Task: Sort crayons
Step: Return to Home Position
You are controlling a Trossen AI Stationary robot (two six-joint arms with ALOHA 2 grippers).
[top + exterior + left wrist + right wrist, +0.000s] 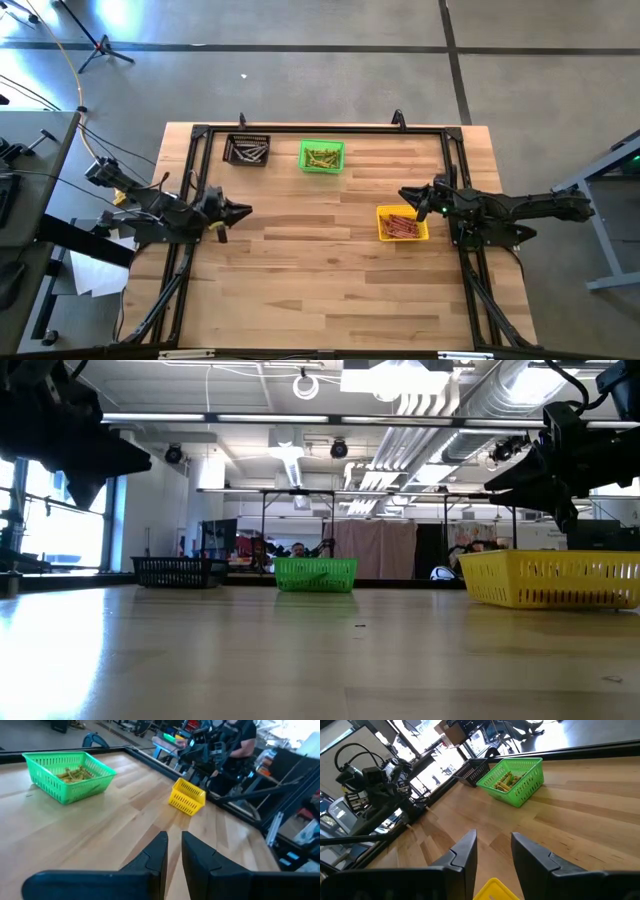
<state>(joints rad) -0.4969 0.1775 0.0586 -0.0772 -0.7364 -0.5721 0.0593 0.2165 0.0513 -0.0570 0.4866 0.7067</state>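
Crayons (400, 224) lay sorted inside the black bin (172, 571), green bin (315, 574) and yellow bin (550, 582). Left gripper (235, 212) was barely parted, right gripper (408, 194) wider; both were empty, above the table (320, 280) sides. Judged: sorting finished, homing step in hand; arms need only retract.

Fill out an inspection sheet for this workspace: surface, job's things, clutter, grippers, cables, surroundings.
Surface: wooden table, no loose crayons seen in the high view.
Job's things: grey crayons in the black bin; yellow crayons in the green bin; red crayons in the yellow bin.
Clutter: nothing seen on the table; papers lie off its left side.
Grippers: left gripper at the left edge, fingers slightly apart, empty; right gripper beside the yellow bin, open, empty.
Cables: yellow cable on the floor.
Surroundings: black frame around the table, concrete floor.
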